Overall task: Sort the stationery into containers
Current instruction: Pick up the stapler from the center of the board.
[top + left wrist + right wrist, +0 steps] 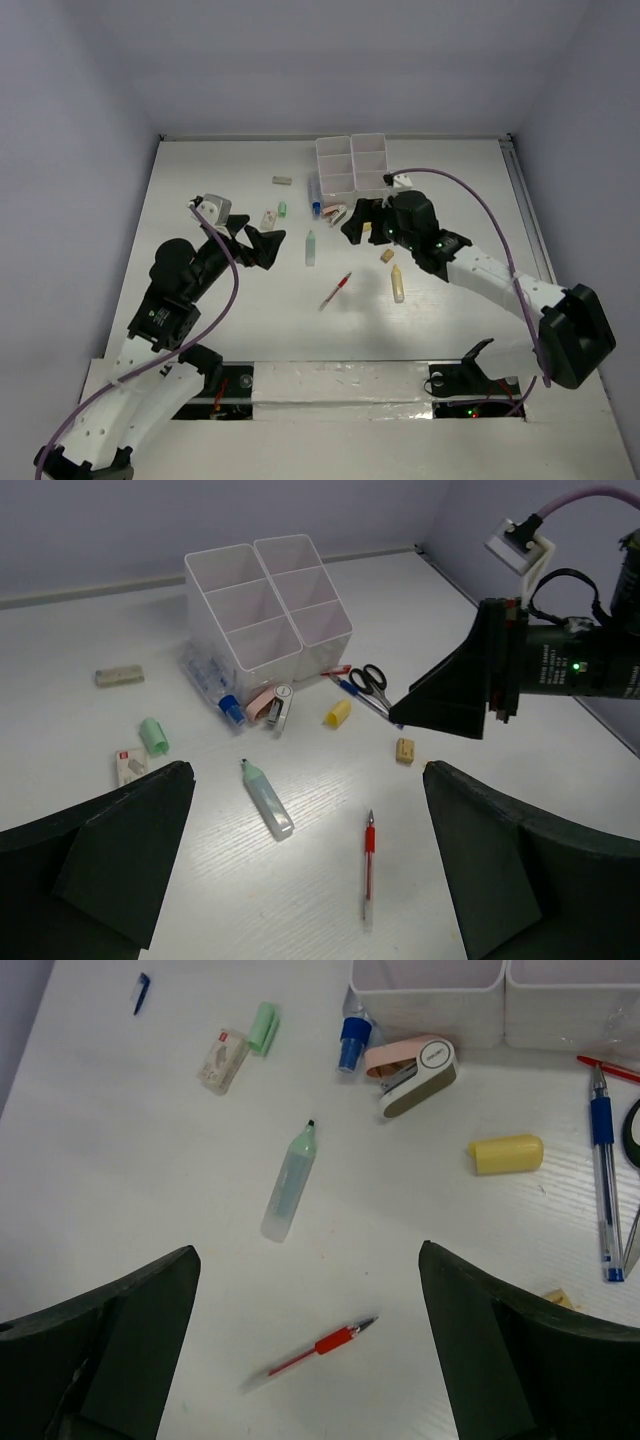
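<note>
Being counted on the table (pixel 200 200): one white organizer tray (pixel 352 165) of six compartments, one red pen (pixel 315 1348), one blue pen (pixel 602 1175), one pale-green marker (pixel 288 1182), one yellow tube (pixel 506 1153), one cream tube (pixel 398 284), one pair of scissors (pixel 372 680) and one pink stapler (pixel 412 1063).

The right gripper (pixel 352 226) is being held spread wide, pinching nothing. In its wrist view the red pen is being seen between its fingers, the marker further ahead, the tray beyond that and the blue pen ahead to its right.

The left gripper (pixel 270 250) is likewise being held spread and empty. The red pen and marker are being seen just ahead of it, with the tray beyond.

Both arms are being seen bent inward, with the grippers facing each other.
</note>
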